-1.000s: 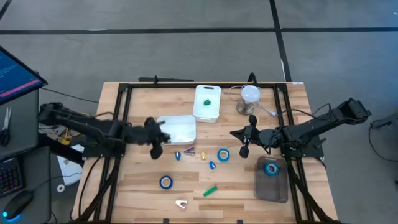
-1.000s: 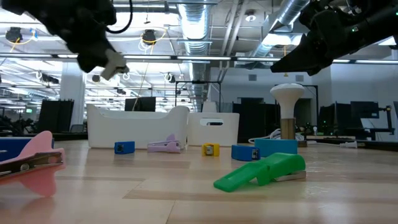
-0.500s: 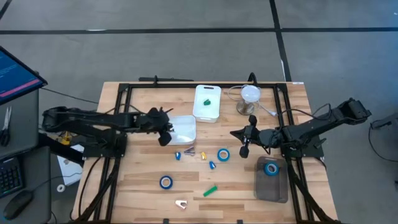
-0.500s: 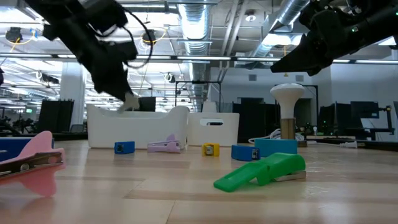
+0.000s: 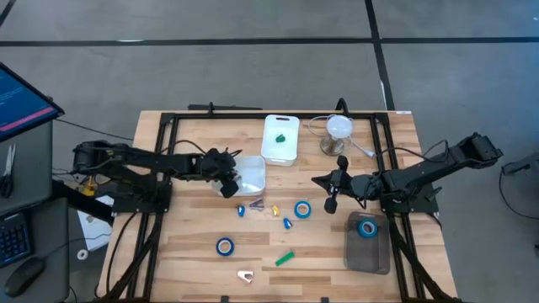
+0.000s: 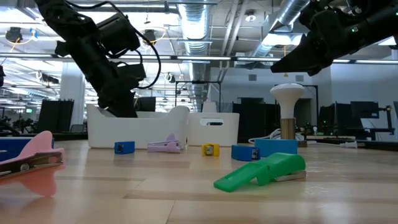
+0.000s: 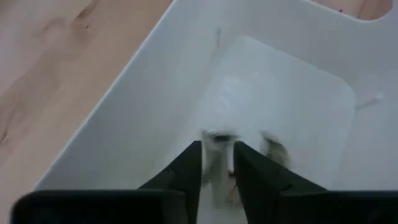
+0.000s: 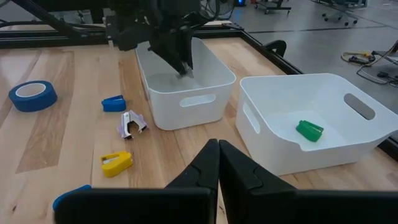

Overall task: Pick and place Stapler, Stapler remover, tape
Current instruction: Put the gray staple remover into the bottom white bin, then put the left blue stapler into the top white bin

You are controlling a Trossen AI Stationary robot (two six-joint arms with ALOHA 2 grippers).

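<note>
My left gripper (image 5: 227,180) reaches down into the white tub (image 5: 249,165) and is letting go of a small pale stapler remover (image 7: 217,163). My right gripper (image 5: 331,202) hangs shut above the table to the right of the middle and holds nothing. Three blue tape rolls show: one (image 5: 224,246) and another (image 5: 301,209) lie flat on the wood, the third (image 5: 366,227) lies in a grey tray (image 5: 368,252). A green stapler (image 5: 285,257) and a pink stapler remover (image 5: 245,275) lie near the near edge. My left gripper is letting the pale stapler remover (image 7: 216,142) go from between its two fingers (image 7: 189,163), coming from above and slanting down into the tub. The piece sticks out past the fingertips, low over the tub's floor (image 7: 280,93). Whether it touches the floor cannot be told.
A second white tub (image 5: 280,139) with a green piece (image 5: 282,135) in it stands at the far side. Beside it stands a white-topped stand (image 5: 337,132). Small blue (image 5: 241,210), lilac (image 5: 257,204) and yellow (image 5: 274,209) pieces lie in front of the first tub.
My left gripper has carried the pale stapler remover from above the table toward the right and far side, over the tub's rim, then down into the tub. It has begun to open on the piece. My right arm has kept still.
</note>
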